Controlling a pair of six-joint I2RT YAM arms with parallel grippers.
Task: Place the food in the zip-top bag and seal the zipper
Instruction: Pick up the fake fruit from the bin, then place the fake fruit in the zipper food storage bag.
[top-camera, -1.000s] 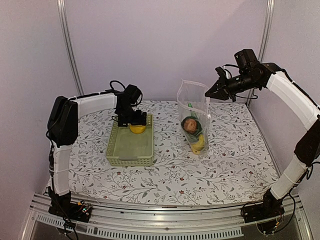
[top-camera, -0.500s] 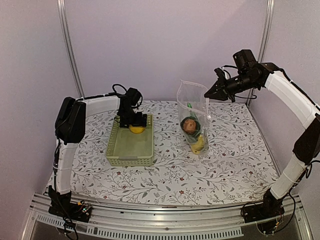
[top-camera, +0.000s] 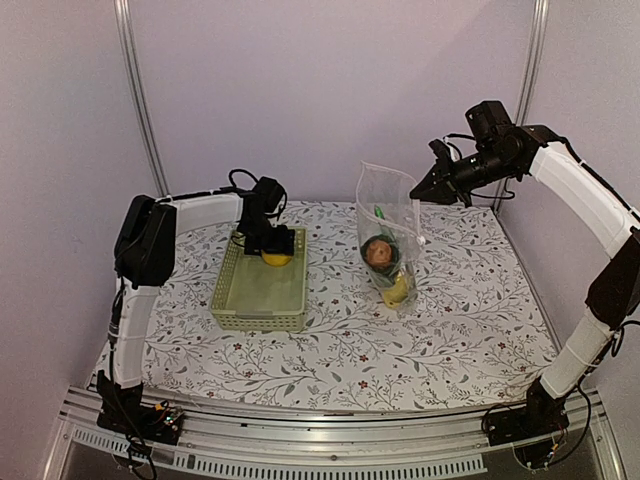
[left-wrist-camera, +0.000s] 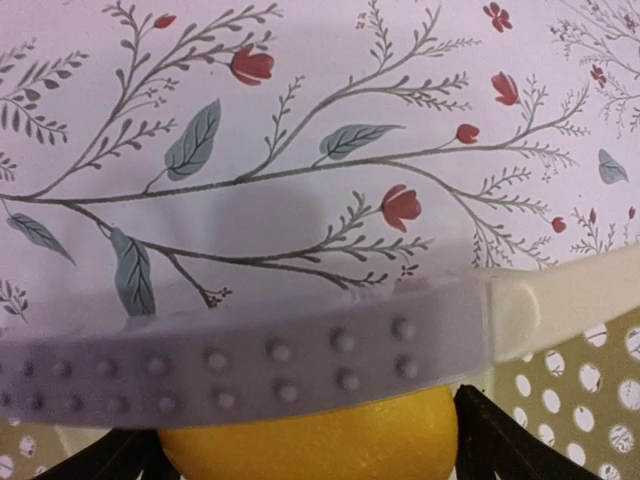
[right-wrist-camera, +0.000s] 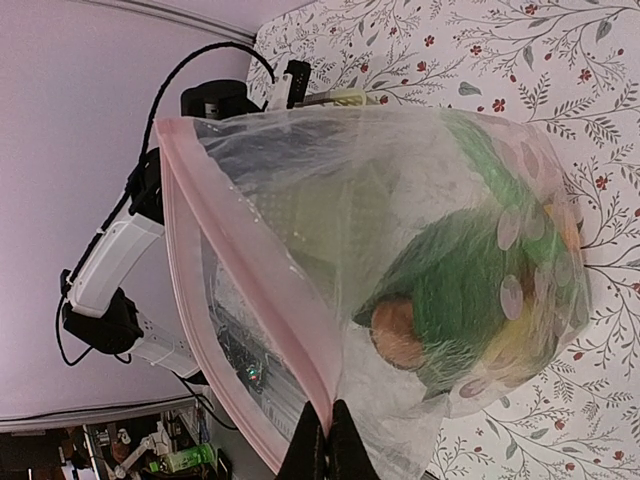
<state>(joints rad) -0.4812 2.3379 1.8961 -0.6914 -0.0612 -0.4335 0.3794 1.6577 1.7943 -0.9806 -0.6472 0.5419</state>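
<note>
ok, step in hand looks like the last pick: left gripper is down at the far end of the basket, and in the left wrist view its dark fingers sit against both sides of the lemon, so i read it as clamped on the lemon. lemon is low behind the far basket rim; can't tell if it's off the floor. right gripper is pinched shut on the zipper at one corner of the mouth, holding the zip-top bag upright and open on the table, right of the basket and well apart from it. next move, as i judge it: lift the lemon over the rim, carry it right, drop it through the mouth, then run the zipper closed. risk: the mouth is held at one corner only and may sag. counts: 1 lemon in the basket, nothing else visible there. in the bag: 1 reddish-brown round piece, 1 yellow piece at the bottom, plus green pieces i can't separate. 1 bag, 1 basket.
</note>
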